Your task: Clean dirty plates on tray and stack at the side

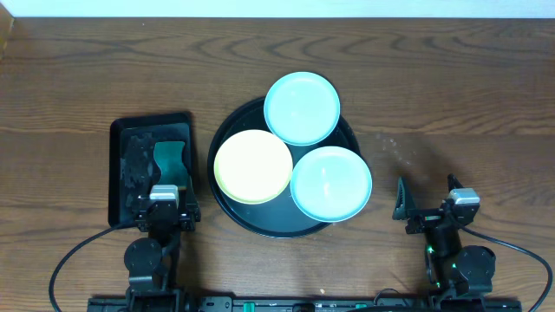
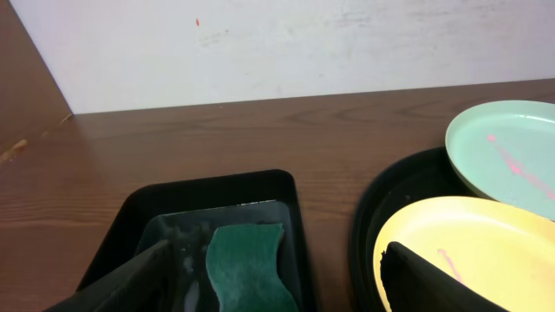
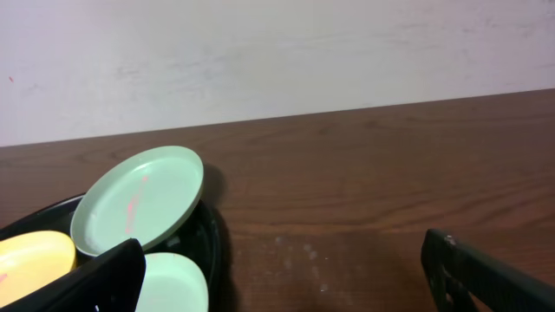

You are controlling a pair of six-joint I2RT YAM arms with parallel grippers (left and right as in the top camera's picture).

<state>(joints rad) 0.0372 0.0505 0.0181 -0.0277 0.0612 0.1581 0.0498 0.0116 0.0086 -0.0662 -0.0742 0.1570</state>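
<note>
Status: all three plates sit on the round tray (image 1: 227, 206), mid-table, none stacked at the side yet.

- far turquoise plate (image 1: 302, 107): at the tray's far edge, overhanging the rim and tilted in the right wrist view. Pink smear across it (image 2: 516, 160).
- yellow plate (image 1: 252, 166): left half of the tray, nearest my left arm. Small pink mark on it in the left wrist view.
- near turquoise plate (image 1: 330, 183): right-front of the tray, edge out past the rim. Can't tell any dirt on it.
- The three plates crowd together; whether their rims touch or overlap I can't tell from above.

My left gripper (image 2: 276, 250): jaws spread wide, holding nothing, raised over the near end of the rectangular tray (image 1: 121, 143), just left of the round one. Green sponge (image 2: 247, 264) lies in it, on a wet-looking film, between my fingers but not touched.

My right gripper (image 1: 427, 195): jaws apart as well, nothing in them, over bare table (image 1: 451, 95) to the right of the round tray, clear of every plate.
</note>
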